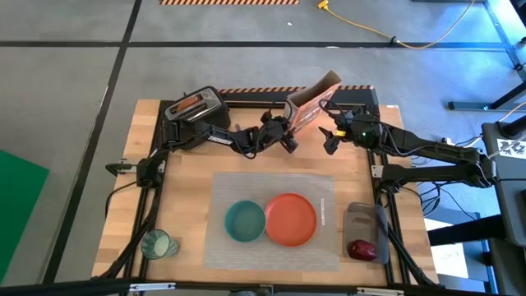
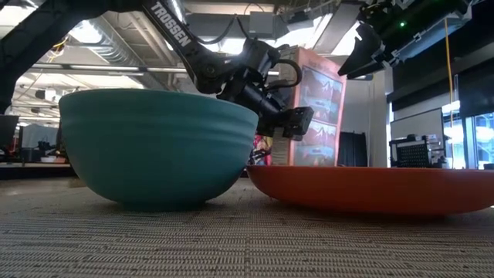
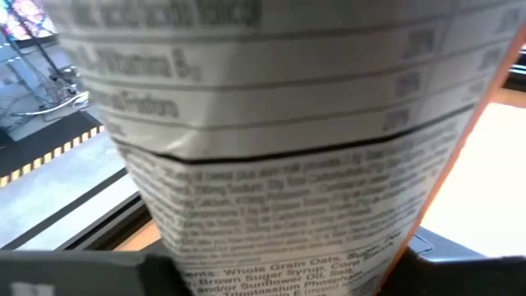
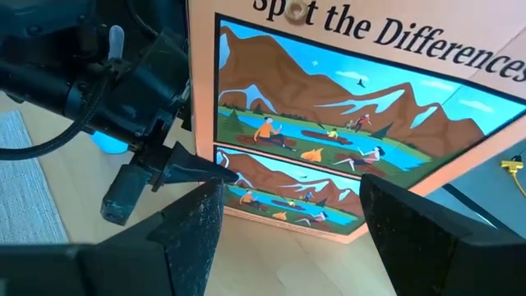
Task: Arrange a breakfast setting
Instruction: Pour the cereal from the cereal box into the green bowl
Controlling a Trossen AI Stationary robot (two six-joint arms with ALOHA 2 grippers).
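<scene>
Two black jointed arms, white "TROSSEN" lettering, looping black cables.

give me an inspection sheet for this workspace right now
Surface: wooden table, grey placemat on it.
Job's things: teal bowl and orange plate side by side on the placemat; glass at the front left corner; apple on a grey tray; tilted cereal box.
Clutter: toaster.
Grippers: left gripper at the box's side, jaws not around it; right gripper open, facing the box.
Cables: yellow cable on the floor.
Surroundings: green mat.
</scene>
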